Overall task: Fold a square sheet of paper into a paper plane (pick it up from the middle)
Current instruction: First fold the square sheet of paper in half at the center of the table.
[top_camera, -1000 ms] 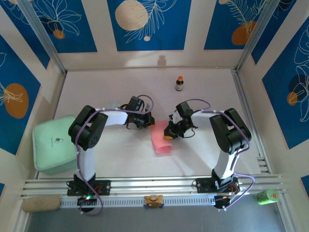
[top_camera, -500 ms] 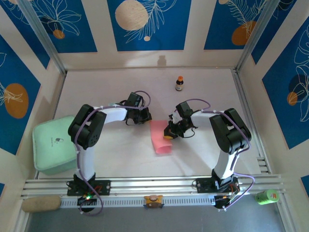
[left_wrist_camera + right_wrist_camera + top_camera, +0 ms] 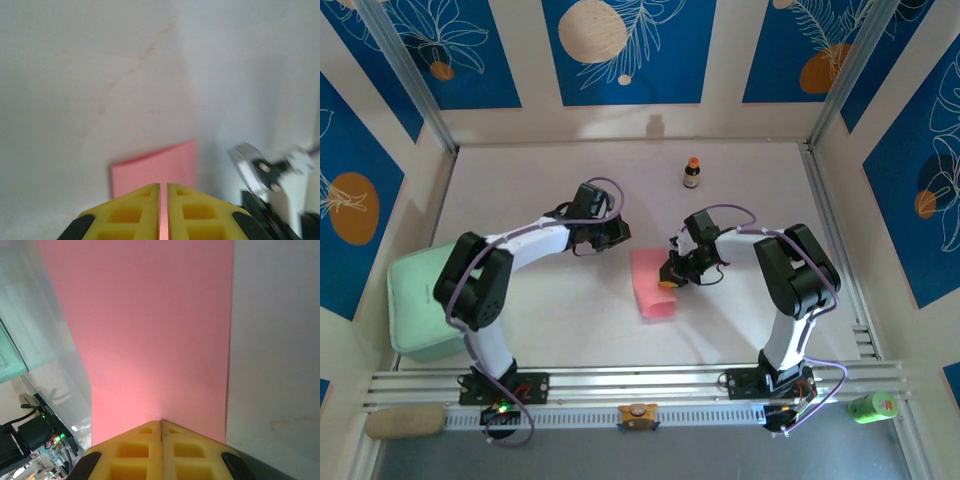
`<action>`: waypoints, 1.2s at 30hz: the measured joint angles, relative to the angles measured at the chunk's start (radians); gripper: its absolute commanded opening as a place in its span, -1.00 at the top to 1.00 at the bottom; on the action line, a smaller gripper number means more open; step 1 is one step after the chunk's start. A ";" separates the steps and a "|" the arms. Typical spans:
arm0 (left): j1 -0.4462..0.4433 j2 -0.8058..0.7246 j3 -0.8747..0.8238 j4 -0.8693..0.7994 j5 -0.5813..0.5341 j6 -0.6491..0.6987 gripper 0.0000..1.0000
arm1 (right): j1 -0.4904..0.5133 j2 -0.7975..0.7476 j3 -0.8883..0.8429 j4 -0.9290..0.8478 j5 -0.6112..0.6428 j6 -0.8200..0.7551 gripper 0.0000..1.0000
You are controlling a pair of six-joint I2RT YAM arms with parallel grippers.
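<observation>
The square sheet of paper (image 3: pixel 652 285) lies mid-table as a salmon-pink rectangle, folded over on itself. My right gripper (image 3: pixel 667 279) is at its right edge. In the right wrist view the yellow jaws (image 3: pixel 161 421) meet with no gap on the near edge of the pink sheet (image 3: pixel 150 330). My left gripper (image 3: pixel 619 236) hangs up and left of the paper, clear of it. In the left wrist view its jaws (image 3: pixel 163 185) stand a narrow slit apart with nothing between them. The sheet (image 3: pixel 150 165) lies on the table beyond them.
A mint-green box (image 3: pixel 420 300) sits at the left edge of the table. A small bottle (image 3: pixel 691 173) stands at the back. A green can (image 3: pixel 873 405) and a beige roll (image 3: pixel 405 421) lie off the table in front. Parts of the right arm (image 3: pixel 270 170) show beside the sheet.
My left gripper has let go of the paper's left edge and drawn back and left, its jaws parting slightly. The right gripper has stayed put on the sheet.
</observation>
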 measured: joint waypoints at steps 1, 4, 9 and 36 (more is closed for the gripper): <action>-0.012 -0.020 -0.025 0.022 0.017 -0.011 0.78 | 0.000 0.000 0.000 0.000 0.000 0.000 1.00; -0.057 -0.046 -0.101 0.083 0.072 -0.053 0.79 | 0.001 0.000 0.000 0.000 0.001 0.000 1.00; -0.120 -0.040 -0.177 0.135 0.125 -0.118 0.79 | 0.003 0.000 0.000 0.000 0.003 0.003 1.00; -0.161 -0.013 -0.331 0.219 0.108 -0.060 0.80 | 0.008 -0.002 -0.003 0.004 0.003 0.003 1.00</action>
